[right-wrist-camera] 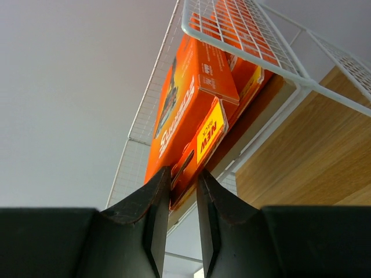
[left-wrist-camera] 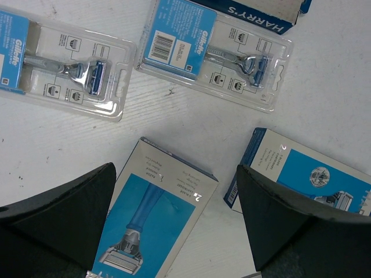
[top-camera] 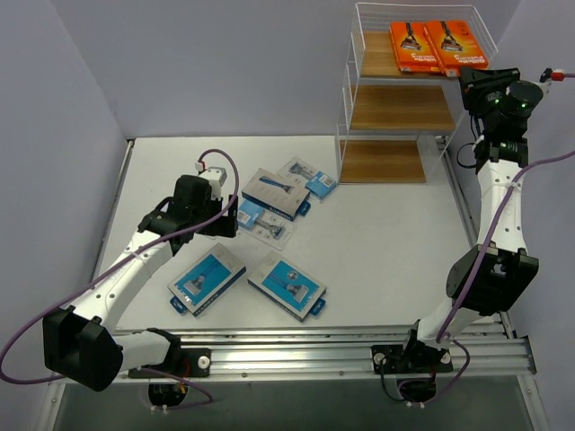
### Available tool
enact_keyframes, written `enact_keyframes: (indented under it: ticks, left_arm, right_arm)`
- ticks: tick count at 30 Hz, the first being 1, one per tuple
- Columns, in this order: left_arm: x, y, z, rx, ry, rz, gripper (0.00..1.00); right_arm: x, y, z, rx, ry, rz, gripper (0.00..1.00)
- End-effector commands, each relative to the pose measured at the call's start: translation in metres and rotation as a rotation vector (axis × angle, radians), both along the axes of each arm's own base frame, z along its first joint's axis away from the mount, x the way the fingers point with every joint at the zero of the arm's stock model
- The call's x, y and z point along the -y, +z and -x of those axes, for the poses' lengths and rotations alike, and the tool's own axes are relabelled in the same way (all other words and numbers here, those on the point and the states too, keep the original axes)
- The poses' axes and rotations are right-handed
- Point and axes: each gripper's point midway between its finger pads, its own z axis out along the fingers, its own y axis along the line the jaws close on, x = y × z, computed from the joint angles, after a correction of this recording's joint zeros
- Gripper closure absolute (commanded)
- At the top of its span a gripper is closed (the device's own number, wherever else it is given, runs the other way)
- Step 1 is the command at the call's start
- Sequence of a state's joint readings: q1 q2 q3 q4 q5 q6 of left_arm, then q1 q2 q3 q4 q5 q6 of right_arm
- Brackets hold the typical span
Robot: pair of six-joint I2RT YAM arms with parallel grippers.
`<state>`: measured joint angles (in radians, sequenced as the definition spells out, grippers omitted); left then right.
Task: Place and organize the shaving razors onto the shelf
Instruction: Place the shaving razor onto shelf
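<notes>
From above, the left claw point(top-camera: 228, 220) is seen low over the tabletop point(top-camera: 386, 242), among loose razor packs. A dark blue box point(top-camera: 274, 193) and clear blister packs point(top-camera: 305, 178) lie just beyond its fingers. Two blue-and-grey boxes point(top-camera: 207, 278) lie behind it, toward the arm bases. The right claw point(top-camera: 476, 79) is raised to the top tier of the shelf point(top-camera: 395, 108). Two orange packs are laid side by side there, and the claw is set at the near edge of the closer orange pack point(top-camera: 458, 45).

In the left wrist view, the left claw point(left-wrist-camera: 175, 168) is spread wide and holds nothing. One blue-and-grey box point(left-wrist-camera: 153, 226) is framed between its fingers point(left-wrist-camera: 69, 220), flat on the tabletop point(left-wrist-camera: 174, 121). A second one point(left-wrist-camera: 313, 174) is partly hidden behind the other finger. Two blister packs point(left-wrist-camera: 214, 58) lie ahead of the fingertips, with the dark blue box point(left-wrist-camera: 255, 11) beyond them.

In the right wrist view, the right claw point(right-wrist-camera: 182, 172) is nearly pressed together. The thin near edge of the orange pack point(right-wrist-camera: 185, 110) is caught between its fingers point(right-wrist-camera: 156, 202) and appears to be pinched, though actual contact is hard to judge. The pack extends away from the claw under the white wire rail, beside the wooden tier of the shelf point(right-wrist-camera: 301, 168).
</notes>
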<state>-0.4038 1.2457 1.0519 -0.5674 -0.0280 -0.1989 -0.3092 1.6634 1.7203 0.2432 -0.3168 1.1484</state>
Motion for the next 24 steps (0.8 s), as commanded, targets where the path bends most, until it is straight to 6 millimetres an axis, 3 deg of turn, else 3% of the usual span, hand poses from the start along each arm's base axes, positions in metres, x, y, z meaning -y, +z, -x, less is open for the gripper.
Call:
enact_keyframes:
  ticks: [1, 15, 24]
  left_arm:
    - [0.007, 0.022, -0.008, 0.045, -0.009, 0.037, 0.06]
    - [0.007, 0.024, -0.007, 0.05, -0.011, 0.041, 0.06]
    - [0.006, 0.025, -0.007, 0.053, -0.01, 0.041, 0.06]
  right_arm:
    - [-0.003, 0.021, 0.005, 0.079, 0.027, 0.018, 0.8]
    - [0.0, 0.04, 0.003, 0.147, 0.025, -0.052, 1.0]
    - [0.003, 0.044, 0.002, 0.17, 0.01, -0.106, 1.0]
